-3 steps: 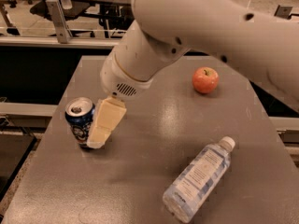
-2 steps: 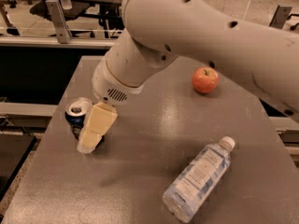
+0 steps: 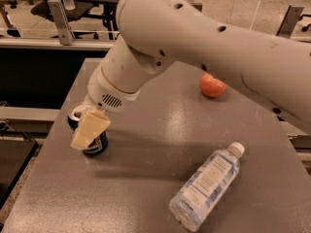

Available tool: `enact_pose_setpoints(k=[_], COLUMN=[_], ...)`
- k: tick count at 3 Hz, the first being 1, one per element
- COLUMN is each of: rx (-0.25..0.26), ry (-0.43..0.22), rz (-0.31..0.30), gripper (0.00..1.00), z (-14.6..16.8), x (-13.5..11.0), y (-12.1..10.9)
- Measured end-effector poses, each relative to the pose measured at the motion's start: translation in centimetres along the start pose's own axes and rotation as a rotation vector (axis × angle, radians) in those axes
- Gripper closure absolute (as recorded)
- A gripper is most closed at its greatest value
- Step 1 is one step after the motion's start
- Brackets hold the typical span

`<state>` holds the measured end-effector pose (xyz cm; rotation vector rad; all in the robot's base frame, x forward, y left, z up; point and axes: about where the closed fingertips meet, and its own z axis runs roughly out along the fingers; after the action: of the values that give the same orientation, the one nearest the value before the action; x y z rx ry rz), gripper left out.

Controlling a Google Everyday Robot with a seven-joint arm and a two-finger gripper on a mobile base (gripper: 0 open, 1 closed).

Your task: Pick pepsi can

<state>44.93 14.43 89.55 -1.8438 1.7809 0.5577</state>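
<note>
The pepsi can (image 3: 100, 144) stands upright near the left edge of the grey table (image 3: 160, 140). It is dark blue with a silver top, and only its rim and lower right side show. My gripper (image 3: 86, 131) is low at the can, and its cream-coloured end covers most of the can's front. The large white arm reaches in from the upper right and hides the table behind the can. I cannot tell whether the gripper touches the can.
A clear plastic water bottle (image 3: 206, 186) lies on its side at the front right. An orange-red apple (image 3: 212, 86) sits at the back right, partly behind the arm. The table's left edge runs close beside the can. A metal rail (image 3: 58, 18) stands behind the table.
The arm has swung left and lower. The gripper, which was beside the can's right, now sits over its front and hides most of it. The can, bottle and apple have not moved.
</note>
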Motion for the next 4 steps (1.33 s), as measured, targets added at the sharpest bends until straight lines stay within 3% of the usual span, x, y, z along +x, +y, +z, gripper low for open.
enact_pose_setpoints(k=[2,3,4], rx=[-0.030,-0.027,-0.025], ry=[-0.039,-0.082,-0.118], rz=[0.009,-0.012,-0.050], gripper=[0.76,0.98,1.00], z=[-1.8,-5.7,-10.0], x=[-1.4,-2.6,-4.1], y=[-0.3,-1.0,-1.8])
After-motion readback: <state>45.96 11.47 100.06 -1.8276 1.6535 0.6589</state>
